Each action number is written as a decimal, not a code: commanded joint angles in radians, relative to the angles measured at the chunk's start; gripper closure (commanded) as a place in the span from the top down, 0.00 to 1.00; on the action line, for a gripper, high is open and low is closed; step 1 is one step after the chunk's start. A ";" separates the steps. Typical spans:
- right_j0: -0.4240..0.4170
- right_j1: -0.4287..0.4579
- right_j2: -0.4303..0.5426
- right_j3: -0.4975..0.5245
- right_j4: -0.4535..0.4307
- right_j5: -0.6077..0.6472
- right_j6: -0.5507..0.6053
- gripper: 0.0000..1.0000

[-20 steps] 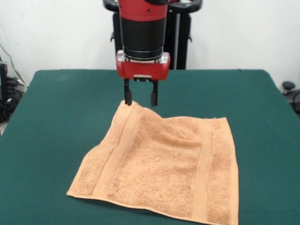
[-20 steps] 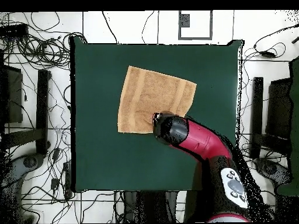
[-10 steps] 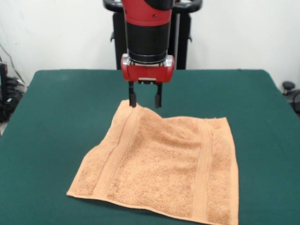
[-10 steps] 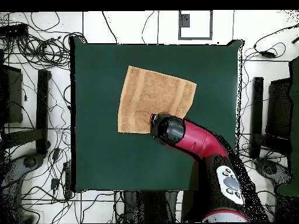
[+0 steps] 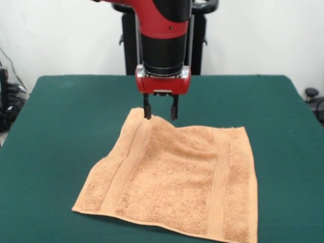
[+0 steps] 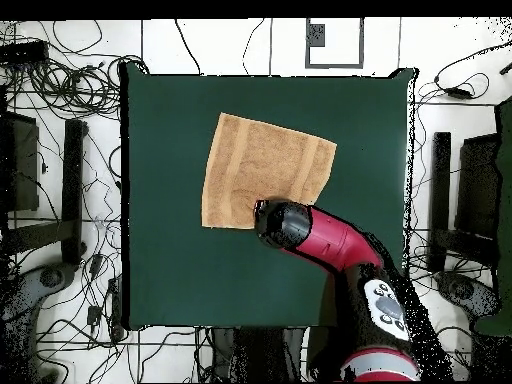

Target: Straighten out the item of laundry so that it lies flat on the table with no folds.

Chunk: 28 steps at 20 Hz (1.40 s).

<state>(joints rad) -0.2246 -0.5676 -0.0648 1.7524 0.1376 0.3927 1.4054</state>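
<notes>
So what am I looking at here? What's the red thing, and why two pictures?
The red and black thing is a robot arm. At its tip is a pincer with two thin black fingers, which it uses to grab things. Here the fingers stand apart, so the pincer is open and holds nothing.

Both pictures show the same moment. One camera sits across the table and faces the robot, so the arm comes down from the top. The other camera looks straight down from above, with the robot's base at the bottom.

On the green table lies one orange towel with two ribbed bands. It is mostly spread out, but the edge nearest the robot still bulges up in a wrinkle. The pincer hangs right at that edge. Beyond the table's edges, the overhead view shows a floor strewn with cables.
</notes>
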 commanded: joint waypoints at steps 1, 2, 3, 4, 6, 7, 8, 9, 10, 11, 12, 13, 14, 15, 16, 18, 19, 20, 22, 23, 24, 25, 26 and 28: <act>0.033 0.062 0.040 0.047 -0.024 -0.031 0.181 1.00; 0.031 0.062 0.042 0.047 -0.023 -0.030 0.180 1.00; 0.030 0.063 0.043 0.047 -0.023 -0.030 0.179 1.00; 0.028 0.063 0.044 0.046 -0.022 -0.029 0.179 1.00; 0.029 0.064 0.042 0.045 -0.020 -0.025 0.180 1.00; 0.031 0.063 0.041 0.041 -0.020 -0.020 0.180 1.00; 0.031 0.062 0.039 0.040 -0.020 -0.018 0.181 1.00; 0.032 0.063 0.038 0.037 -0.019 -0.014 0.181 1.00; 0.032 0.063 0.037 0.037 -0.019 -0.012 0.181 1.00; 0.033 0.063 0.035 0.033 -0.019 -0.008 0.180 1.00; 0.032 0.064 0.036 0.032 -0.020 -0.007 0.178 1.00; 0.032 0.066 0.034 0.025 -0.020 -0.001 0.176 1.00; 0.031 0.066 0.033 0.024 -0.020 0.001 0.176 1.00; 0.031 0.063 0.033 0.028 -0.020 0.001 0.176 1.00; 0.030 0.059 0.034 0.033 -0.021 0.000 0.176 1.00; 0.026 0.055 0.034 0.038 -0.022 0.003 0.173 1.00; 0.025 0.056 0.034 0.038 -0.022 0.003 0.172 1.00; 0.023 0.057 0.035 0.036 -0.022 0.002 0.170 1.00; 0.015 0.068 0.036 0.028 -0.024 -0.005 0.166 1.00; 0.009 0.077 0.036 0.021 -0.026 -0.011 0.163 1.00; -0.003 0.106 0.037 0.001 -0.033 -0.032 0.153 1.00; -0.015 0.136 0.038 -0.020 -0.039 -0.053 0.143 1.00; -0.030 0.169 0.043 -0.040 -0.047 -0.072 0.129 1.00; -0.053 0.216 0.050 -0.069 -0.064 -0.098 0.104 1.00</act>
<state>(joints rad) -0.2441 -0.5281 -0.0650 1.7389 0.1320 0.3857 1.4054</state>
